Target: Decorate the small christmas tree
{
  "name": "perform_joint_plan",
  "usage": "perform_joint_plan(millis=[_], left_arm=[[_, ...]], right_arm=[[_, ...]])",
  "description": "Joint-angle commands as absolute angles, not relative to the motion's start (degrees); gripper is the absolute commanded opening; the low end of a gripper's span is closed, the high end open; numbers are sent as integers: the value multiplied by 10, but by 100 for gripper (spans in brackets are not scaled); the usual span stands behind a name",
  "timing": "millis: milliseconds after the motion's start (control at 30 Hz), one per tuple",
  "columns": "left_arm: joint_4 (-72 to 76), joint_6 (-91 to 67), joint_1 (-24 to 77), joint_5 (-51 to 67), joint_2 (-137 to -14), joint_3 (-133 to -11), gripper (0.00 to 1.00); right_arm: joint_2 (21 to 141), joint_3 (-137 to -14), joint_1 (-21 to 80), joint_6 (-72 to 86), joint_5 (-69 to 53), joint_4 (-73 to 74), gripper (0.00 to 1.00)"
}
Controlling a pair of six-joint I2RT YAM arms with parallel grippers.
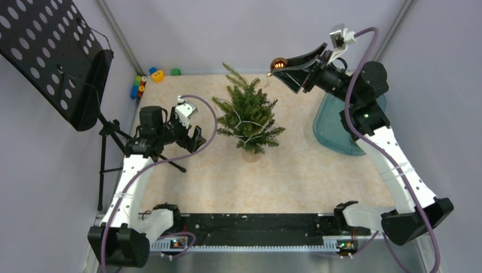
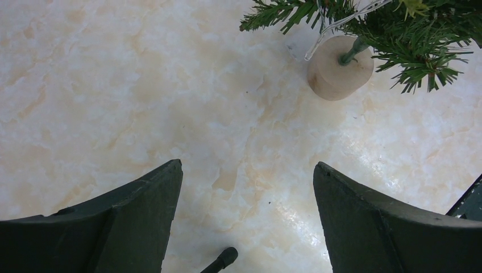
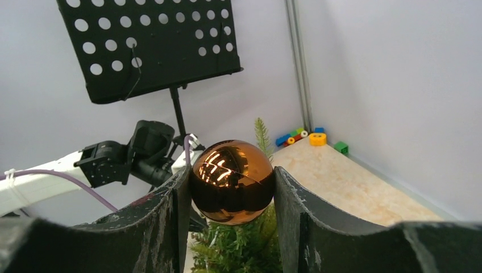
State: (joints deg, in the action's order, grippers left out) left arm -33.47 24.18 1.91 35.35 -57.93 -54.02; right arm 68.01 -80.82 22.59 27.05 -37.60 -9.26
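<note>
The right gripper (image 1: 278, 70) (image 3: 230, 172) is raised high off the desk (image 1: 307, 170) and clamped on a shiny copper ball (image 1: 277, 63) (image 3: 232, 182), one finger pressing each side of it, with most of the ball standing proud above the fingertips. The small christmas tree (image 1: 250, 116) (image 3: 239, 250) stands upright just below and ahead of this gripper; from the right wrist its upper branches show right under the ball and its thin top sprig rises just behind it, though whether ball and needles touch cannot be told. A white light string (image 1: 251, 123) (image 2: 341, 23) winds through the branches. The left gripper (image 1: 194, 139) (image 2: 248, 165) hangs low over the desk with its fingers spread wide and nothing between them. The tree's round pale wooden base (image 2: 339, 77) sits ahead of it and off to its right, apart from both fingers. Behind the right gripper, under that arm, lies a teal tray (image 1: 335, 133). Far beyond the left gripper stand a black perforated music stand (image 1: 57, 57) (image 3: 148, 45) and some coloured blocks (image 1: 149, 77) (image 3: 307, 136).
</note>
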Motion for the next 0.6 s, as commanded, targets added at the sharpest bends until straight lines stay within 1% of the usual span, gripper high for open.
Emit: perform_joint_plan(millis=[0,300,567], left_arm=[[-317,248,16,375,-580,-549,90],[-317,248,15,377,-578,-548,90],[-314,249,15,380,-580,-546,90]], right_arm=[[713,-846,247,267,-364,-117,5],[739,-867,272,262,-362,-110,5],[740,-865,280,315,-456,-147,5]])
